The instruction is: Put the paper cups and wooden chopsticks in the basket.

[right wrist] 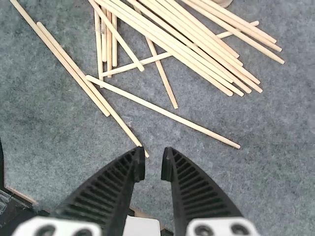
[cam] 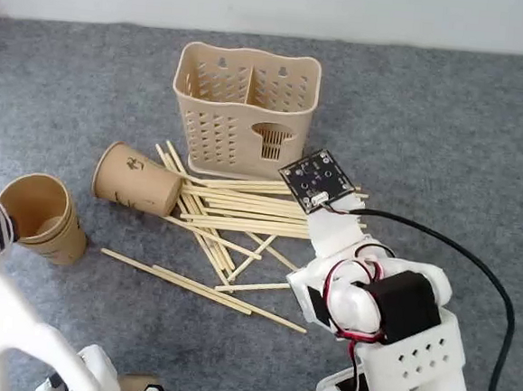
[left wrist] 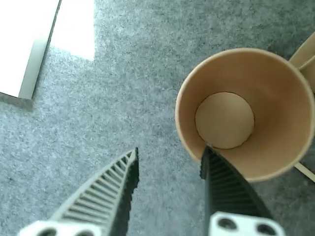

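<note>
Paper cup upright by the left edge of the table, near wall straddled by the wide-spread left gripper; right gripper barely parted, empty, just short of the chopsticks

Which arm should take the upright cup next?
Left. The left gripper is open at the rim of the upright cup; the right gripper hangs over the loose chopsticks, away from it.

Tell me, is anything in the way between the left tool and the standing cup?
Nothing visible is. The left tool is open right at the rim of the cup, with nothing in the gap.
</note>
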Action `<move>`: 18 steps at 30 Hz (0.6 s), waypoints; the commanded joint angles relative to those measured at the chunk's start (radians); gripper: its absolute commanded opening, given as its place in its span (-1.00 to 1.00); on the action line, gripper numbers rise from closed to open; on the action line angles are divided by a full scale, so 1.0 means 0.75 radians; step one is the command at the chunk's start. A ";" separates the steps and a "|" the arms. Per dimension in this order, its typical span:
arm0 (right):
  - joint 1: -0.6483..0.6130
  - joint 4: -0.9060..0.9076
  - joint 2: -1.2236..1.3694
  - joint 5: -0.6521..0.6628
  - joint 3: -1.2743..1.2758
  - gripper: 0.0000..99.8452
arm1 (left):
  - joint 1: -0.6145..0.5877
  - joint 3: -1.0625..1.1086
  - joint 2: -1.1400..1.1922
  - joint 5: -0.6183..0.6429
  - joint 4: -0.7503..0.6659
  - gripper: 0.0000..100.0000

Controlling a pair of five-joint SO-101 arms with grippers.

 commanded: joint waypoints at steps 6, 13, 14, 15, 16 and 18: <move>0.009 0.036 -0.032 -0.006 -0.004 -0.85 | 0.016 0.228 -0.016 0.014 -0.301 -0.60; 0.075 0.036 -0.034 -0.006 -0.004 -0.85 | 0.137 0.425 -0.016 0.014 -0.360 -0.60; 0.093 0.036 -0.036 -0.006 -0.004 -0.85 | 0.164 0.459 -0.016 0.014 -0.387 -0.60; 0.114 0.036 -0.036 -0.006 -0.004 -0.85 | 0.184 0.494 -0.016 0.014 -0.419 -0.60; 0.134 0.038 -0.036 -0.006 -0.004 -0.85 | 0.205 0.527 -0.016 0.014 -0.454 -0.60; 0.181 0.040 -0.036 -0.004 -0.004 -0.85 | 0.237 0.568 -0.020 0.014 -0.503 -0.61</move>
